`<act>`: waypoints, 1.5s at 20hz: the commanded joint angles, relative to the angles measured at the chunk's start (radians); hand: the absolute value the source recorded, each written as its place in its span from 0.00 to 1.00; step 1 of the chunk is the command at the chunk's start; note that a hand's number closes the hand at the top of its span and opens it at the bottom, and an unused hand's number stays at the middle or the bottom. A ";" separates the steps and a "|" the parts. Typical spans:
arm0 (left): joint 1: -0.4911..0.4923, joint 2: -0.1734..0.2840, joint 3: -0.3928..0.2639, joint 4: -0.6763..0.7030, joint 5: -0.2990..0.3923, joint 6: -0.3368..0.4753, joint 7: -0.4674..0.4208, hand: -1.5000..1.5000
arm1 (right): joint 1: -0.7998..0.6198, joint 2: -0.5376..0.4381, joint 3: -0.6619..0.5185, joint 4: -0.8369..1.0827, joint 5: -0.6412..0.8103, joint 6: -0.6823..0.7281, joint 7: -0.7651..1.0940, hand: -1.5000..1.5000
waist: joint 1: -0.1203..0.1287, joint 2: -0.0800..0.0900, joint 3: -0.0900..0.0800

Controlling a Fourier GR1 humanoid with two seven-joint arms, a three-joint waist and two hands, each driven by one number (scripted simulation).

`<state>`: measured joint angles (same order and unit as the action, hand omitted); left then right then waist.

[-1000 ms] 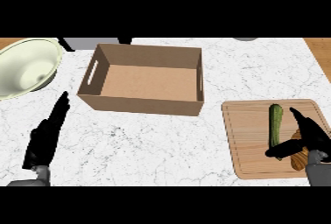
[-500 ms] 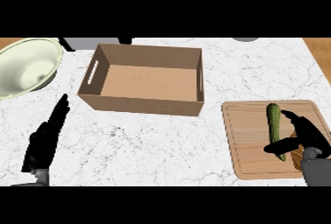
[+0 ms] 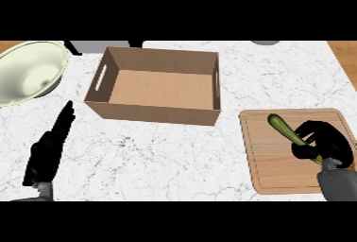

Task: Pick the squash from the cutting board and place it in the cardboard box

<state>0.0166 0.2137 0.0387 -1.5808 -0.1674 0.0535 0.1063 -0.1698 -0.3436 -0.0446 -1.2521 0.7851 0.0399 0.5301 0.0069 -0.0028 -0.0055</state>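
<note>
Starting at your far left, a pale green bowl [image 3: 28, 71] sits at the counter's [image 3: 160, 151] edge, partly cut off by the view. Just below it you have the left hand [image 3: 49, 149] lying over the marble with fingers straight and together (nothing in it), pointing up toward the bowl. Move to the middle and you find the cardboard box [image 3: 155, 113], open-topped with a slot handle in its left wall, standing on the counter apart from both hands. To its right lies the wooden cutting board [image 3: 268, 165], close to the counter's right side. On that board you see the squash [image 3: 282, 126], long and green, lying slanted. The right hand [image 3: 322, 144] is over its lower end with fingers curled around it (the covered part is hidden), so the squash is gripped but remains over the board, well apart from the box.
</note>
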 commanded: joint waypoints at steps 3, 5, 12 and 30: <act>-0.065 0.000 -0.040 -0.006 -0.007 -0.031 -0.001 0.50 | -0.231 -0.105 0.187 0.017 0.064 0.145 -0.290 1.00 | 0.119 0.029 0.009; -0.081 -0.009 -0.065 -0.003 -0.005 -0.050 -0.012 0.50 | -0.286 -0.116 0.273 0.004 0.087 0.187 -0.404 1.00 | 0.180 0.047 0.008; -0.095 -0.014 -0.060 0.015 -0.015 -0.036 0.005 0.50 | -0.485 -0.211 0.290 0.181 0.063 0.160 -0.839 1.00 | 0.136 0.046 0.011; -0.087 -0.050 -0.060 0.050 -0.049 0.015 0.003 0.50 | -0.996 -0.092 0.024 0.700 -0.274 0.394 -1.384 1.00 | 0.064 0.024 0.006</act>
<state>-0.0668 0.1762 -0.0118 -1.5381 -0.2007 0.0553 0.1023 -1.0492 -0.4532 0.0257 -0.6443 0.5681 0.3366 -0.7877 0.0833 0.0249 0.0023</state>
